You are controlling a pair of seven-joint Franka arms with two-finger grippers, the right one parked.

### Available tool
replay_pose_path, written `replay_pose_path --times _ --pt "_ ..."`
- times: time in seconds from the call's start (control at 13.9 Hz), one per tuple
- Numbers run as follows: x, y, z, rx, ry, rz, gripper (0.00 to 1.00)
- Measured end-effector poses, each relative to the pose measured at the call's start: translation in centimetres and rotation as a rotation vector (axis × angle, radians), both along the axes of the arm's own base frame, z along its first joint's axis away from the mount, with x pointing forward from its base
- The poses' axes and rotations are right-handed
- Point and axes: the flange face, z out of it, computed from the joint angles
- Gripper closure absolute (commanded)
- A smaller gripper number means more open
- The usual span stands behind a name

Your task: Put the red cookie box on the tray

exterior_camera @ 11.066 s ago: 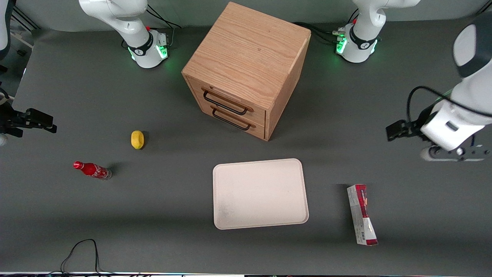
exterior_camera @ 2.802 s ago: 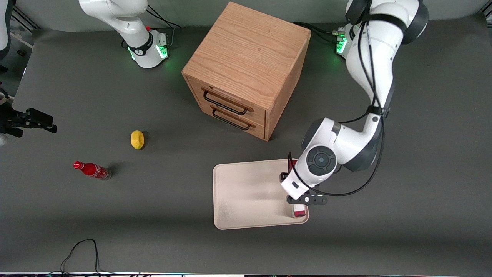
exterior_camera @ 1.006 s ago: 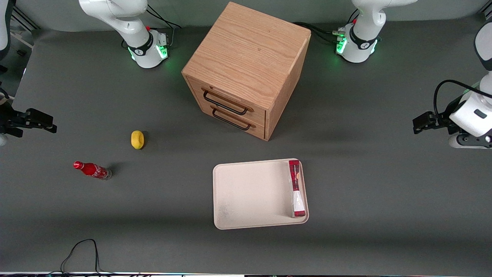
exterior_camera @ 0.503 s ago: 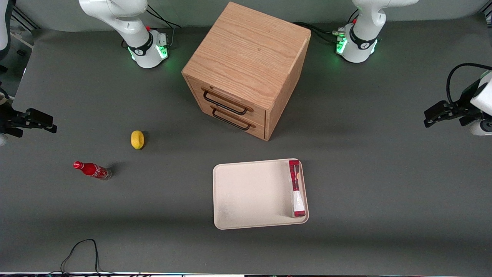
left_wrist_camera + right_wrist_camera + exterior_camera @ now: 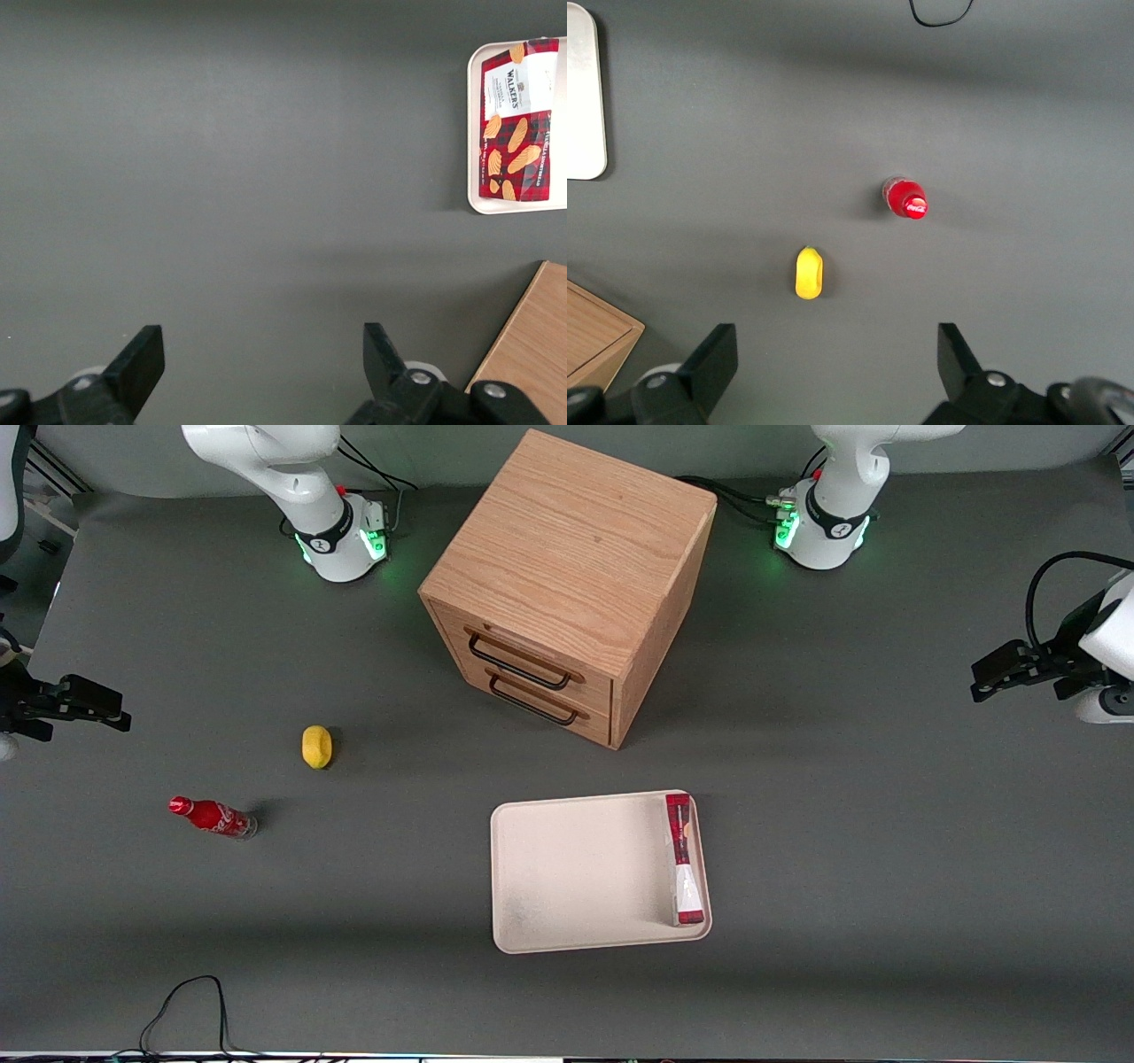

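Observation:
The red cookie box (image 5: 683, 860) lies in the pale cream tray (image 5: 576, 872), along the tray's short rim at the working arm's end. The wrist view shows the same red cookie box (image 5: 516, 131) with its tartan face up in the tray (image 5: 474, 133). My gripper (image 5: 999, 672) hangs high above the bare table, well off toward the working arm's end and farther from the front camera than the tray. My gripper (image 5: 259, 350) is open, and only grey table shows between its fingers.
A wooden drawer cabinet (image 5: 567, 580) with both drawers closed stands farther from the front camera than the tray. A yellow lemon (image 5: 316, 746) and a small red cola bottle (image 5: 213, 817) lie toward the parked arm's end. A black cable (image 5: 186, 1005) loops at the table's near edge.
The box went from the bare table onto the tray and was let go. Over the last second my gripper drew away from the tray toward the working arm's end, barely moving in the last half second.

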Motion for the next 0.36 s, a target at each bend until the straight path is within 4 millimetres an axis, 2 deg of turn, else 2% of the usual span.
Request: replay_pose_path --times 0.36 --pt "-0.1 0.05 -0.17 -0.001 0.013 0.001 0.0"
